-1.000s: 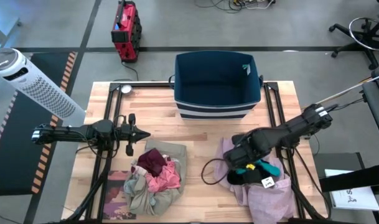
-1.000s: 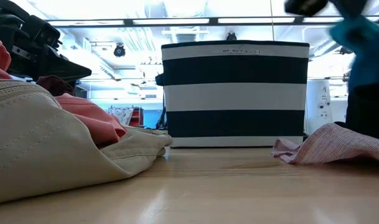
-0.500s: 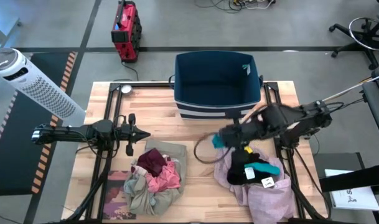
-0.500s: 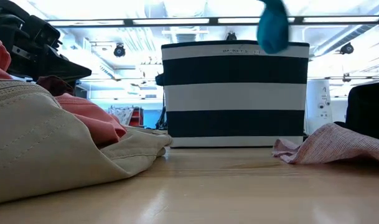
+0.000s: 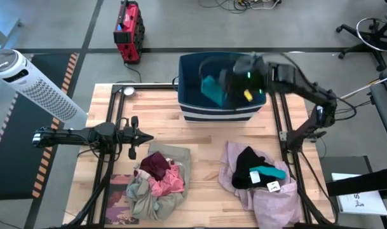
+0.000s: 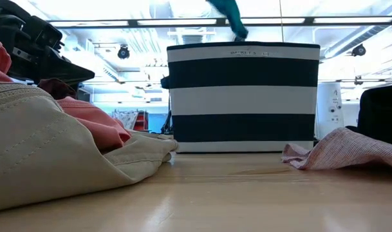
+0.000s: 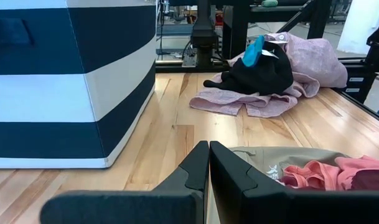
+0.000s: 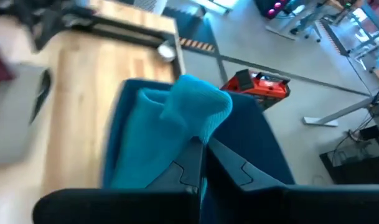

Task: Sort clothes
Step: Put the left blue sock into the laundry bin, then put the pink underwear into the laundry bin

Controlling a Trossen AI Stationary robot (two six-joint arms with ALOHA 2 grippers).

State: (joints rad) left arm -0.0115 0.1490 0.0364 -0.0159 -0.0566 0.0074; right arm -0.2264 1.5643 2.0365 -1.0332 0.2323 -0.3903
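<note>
Right pincer (image 5: 224,81) clamps teal garment (image 5: 212,88) over striped bin (image 5: 220,109); label unreadable.

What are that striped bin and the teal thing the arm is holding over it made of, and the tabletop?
The striped bin looks like stiff woven fabric: matte navy and white bands, squared soft edges. The teal garment, pinched in the right gripper above the bin, seems a soft knit or fleece; it folds and droops loosely. The table appears to be light wood planks with a smooth, slightly glossy finish, showing grain and seams.

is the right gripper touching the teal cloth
Touching: the right wrist view shows the right gripper shut on the teal cloth, its fabric pinched between the closed fingertips.
</note>
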